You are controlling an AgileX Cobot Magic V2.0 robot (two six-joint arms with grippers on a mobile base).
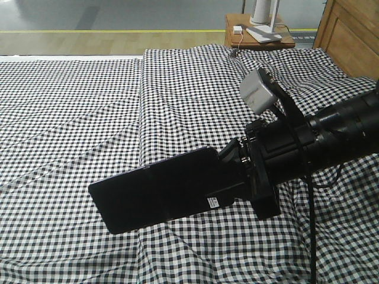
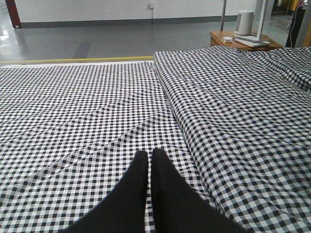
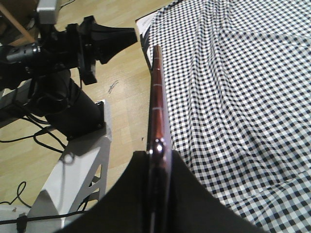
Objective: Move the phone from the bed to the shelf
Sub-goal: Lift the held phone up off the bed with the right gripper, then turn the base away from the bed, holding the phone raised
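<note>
While the black right arm reaches in from the right edge of the front view, its right gripper (image 1: 232, 170) is clenched on one short end of the flat, glossy black rectangular phone (image 1: 160, 192). The phone juts out to the left from the fingers, slightly tilted, with a small white barcode sticker (image 1: 212, 202) near the gripped end. It shows in front of the wide bed (image 1: 71, 118), which is covered in black-and-white gingham checked fabric; whether the far end touches the cloth cannot be told from this view.

From the right wrist camera the phone (image 3: 157, 97) is seen edge-on, its pinkish-gold rim running straight up between the two black fingers (image 3: 192, 194), which press on both flat faces. Checked fabric fills the right of that view and a pale wooden floor (image 3: 121, 97) the left.

Seen from the left wrist camera, the left gripper (image 2: 149, 154) hangs over the bed with its two black fingers pressed together, nothing between them.

At the head of the bed a small brown wooden nightstand (image 1: 237, 32) carries white items, and a brown wooden headboard (image 1: 349, 35) stands at the right.
</note>
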